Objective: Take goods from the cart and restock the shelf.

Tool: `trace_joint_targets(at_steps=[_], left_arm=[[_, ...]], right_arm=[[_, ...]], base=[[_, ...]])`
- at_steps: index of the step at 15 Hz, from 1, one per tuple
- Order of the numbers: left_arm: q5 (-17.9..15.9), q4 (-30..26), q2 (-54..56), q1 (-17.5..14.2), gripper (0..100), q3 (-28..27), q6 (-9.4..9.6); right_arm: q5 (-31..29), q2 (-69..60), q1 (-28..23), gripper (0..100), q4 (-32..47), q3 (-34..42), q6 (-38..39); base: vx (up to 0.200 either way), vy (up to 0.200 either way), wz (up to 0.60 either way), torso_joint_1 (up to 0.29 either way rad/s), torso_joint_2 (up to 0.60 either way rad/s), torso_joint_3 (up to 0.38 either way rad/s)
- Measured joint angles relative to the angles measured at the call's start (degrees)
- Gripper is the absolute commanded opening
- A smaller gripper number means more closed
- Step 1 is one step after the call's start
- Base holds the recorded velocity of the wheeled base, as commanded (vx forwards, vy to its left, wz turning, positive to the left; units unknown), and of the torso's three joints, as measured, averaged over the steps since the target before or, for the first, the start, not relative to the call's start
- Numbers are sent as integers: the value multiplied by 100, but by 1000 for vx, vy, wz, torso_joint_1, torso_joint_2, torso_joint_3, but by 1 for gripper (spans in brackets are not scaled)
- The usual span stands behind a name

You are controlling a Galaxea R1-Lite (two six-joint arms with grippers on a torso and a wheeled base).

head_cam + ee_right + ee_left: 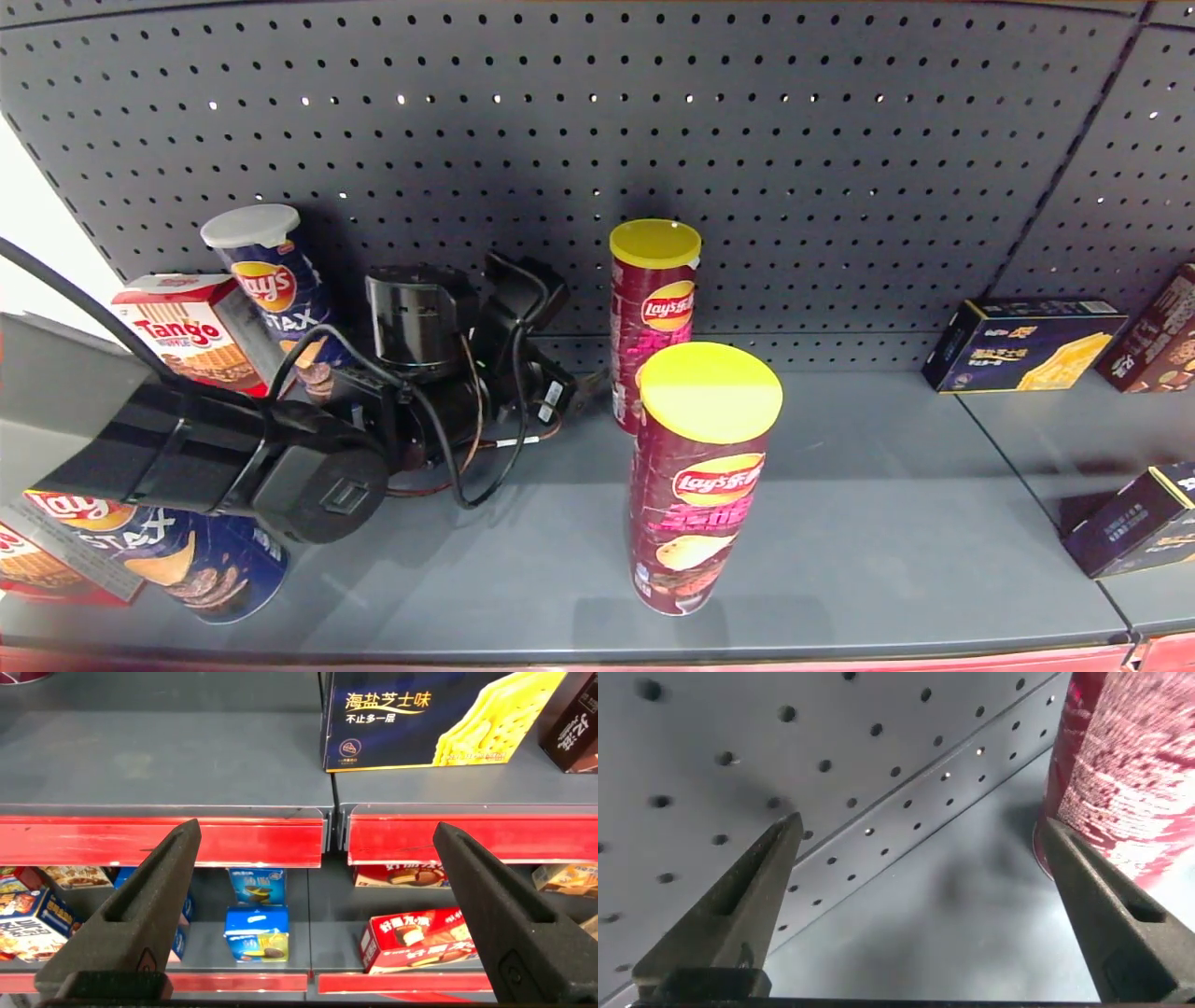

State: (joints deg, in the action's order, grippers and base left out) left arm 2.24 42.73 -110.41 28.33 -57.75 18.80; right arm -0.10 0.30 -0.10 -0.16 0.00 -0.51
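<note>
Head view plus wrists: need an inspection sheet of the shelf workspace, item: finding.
Surface: grey shelf, pegboard back.
Job's things: back maroon can and front maroon can upright; upright blue can at back left; upright blue can at front left.
Clutter: wafer box; dark boxes at right.
Grippers: left gripper open, empty, beside back maroon can; right gripper open, empty, facing lower shelves.
Cables: black wrist cables loop over shelf.
Surroundings: red price rails, boxed goods below.

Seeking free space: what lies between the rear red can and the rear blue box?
Bare shelf only, head view, from rear red can to rear blue box.
</note>
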Motion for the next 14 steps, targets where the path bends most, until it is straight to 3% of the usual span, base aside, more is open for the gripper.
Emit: trace_joint_targets(at_steps=[9,14], left_arm=[[276,-318,1985,293,100,436,-49],[297,-411,3398,400,100,1376,-28]], right_arm=[[0,-1,0,100,0,0,0],[0,-1,0,100,0,0,0]], base=[[0,0,0,0,0,0],[0,0,0,0,0,0]])
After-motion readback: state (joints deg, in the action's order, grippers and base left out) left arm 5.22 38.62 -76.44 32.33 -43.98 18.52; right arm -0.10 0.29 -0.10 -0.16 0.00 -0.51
